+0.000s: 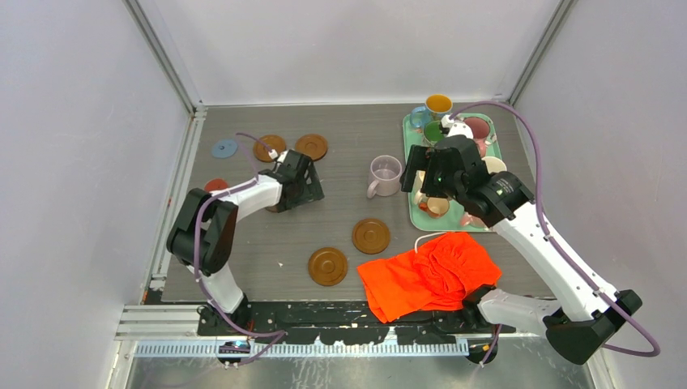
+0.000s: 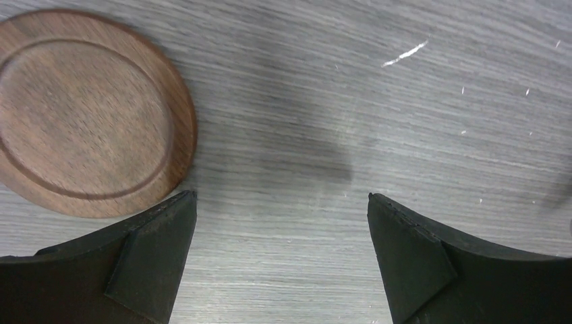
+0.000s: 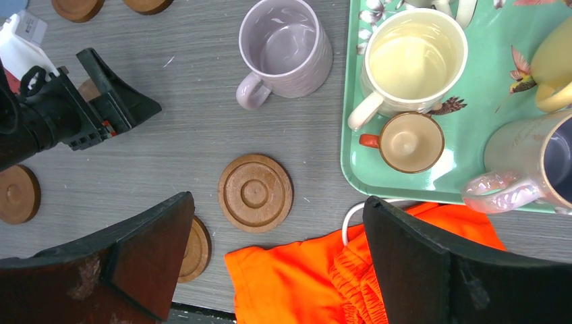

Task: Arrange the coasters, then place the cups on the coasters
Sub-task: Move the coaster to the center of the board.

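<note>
Two brown coasters (image 1: 371, 236) (image 1: 327, 266) lie near the front, and two more (image 1: 268, 147) (image 1: 311, 147) sit at the back beside a blue coaster (image 1: 224, 148). A red-orange coaster (image 1: 215, 185) shows by the left arm. A lilac cup (image 1: 386, 174) stands on the table. Other cups, among them a cream one (image 3: 413, 57) and a tiny copper one (image 3: 408, 142), stand on the teal tray (image 1: 413, 212). My left gripper (image 2: 280, 202) is open over bare table, with a wooden coaster (image 2: 88, 111) just left of it. Above the tray's near-left corner, my right gripper (image 3: 276, 199) hangs open and empty.
A crumpled orange cloth (image 1: 429, 275) with a white cord lies at the front right, touching the tray's near edge. Grey walls and metal rails enclose the table on three sides.
</note>
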Available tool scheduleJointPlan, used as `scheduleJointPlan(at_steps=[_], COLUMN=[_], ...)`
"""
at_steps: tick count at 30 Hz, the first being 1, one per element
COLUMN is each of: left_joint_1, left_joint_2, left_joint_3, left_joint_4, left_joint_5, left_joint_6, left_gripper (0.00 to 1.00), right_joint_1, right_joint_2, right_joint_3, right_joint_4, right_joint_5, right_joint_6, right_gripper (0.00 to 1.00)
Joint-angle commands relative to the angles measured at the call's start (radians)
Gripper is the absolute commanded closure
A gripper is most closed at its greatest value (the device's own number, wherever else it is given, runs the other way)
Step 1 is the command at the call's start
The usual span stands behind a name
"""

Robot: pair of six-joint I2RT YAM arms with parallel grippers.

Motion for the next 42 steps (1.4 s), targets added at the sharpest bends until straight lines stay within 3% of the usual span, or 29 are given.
scheduleJointPlan(at_steps=[1, 15, 22, 29, 36, 42], left_joint_1=[0.047, 0.15, 0.139, 0.211, 0.318, 0.331], left_joint_2=[0.032, 0.057, -0.069, -0.151, -0.101, -0.036], left_joint_3=[0.0, 0.058, -0.034, -0.134, -0.092, -0.035], left_joint_4=[0.018, -0.029, -0.061, -0.035, -0.004, 0.008], left_joint_5=[0.004, 0.1, 0.001, -0.068, -0.013, 0.054], left_joint_6=[0.014, 0.119, 0.084, 0.042, 0.066, 0.089], left_gripper=[0.0, 0.0, 0.0, 0.0, 0.0, 0.0], right_joint_1=[0.006, 0.006, 0.005, 0.006, 0.005, 0.006], right_joint_2=[-0.027, -0.016, -0.019, -0.015, -0.016, -0.031], right_joint_3=[0.01, 0.022, 0.005, 0.003, 0.009, 0.02], right_joint_4=[0.002, 0.0, 0.011, 0.014, 0.003, -0.011], right_joint_5=[0.026, 0.024, 0.017, 0.007, 0.002, 0.018], right_joint_6=[0.005, -0.002, 0.003, 0.003, 0.001, -0.003], right_gripper=[0.0, 0.0, 0.0, 0.0, 0.0, 0.0])
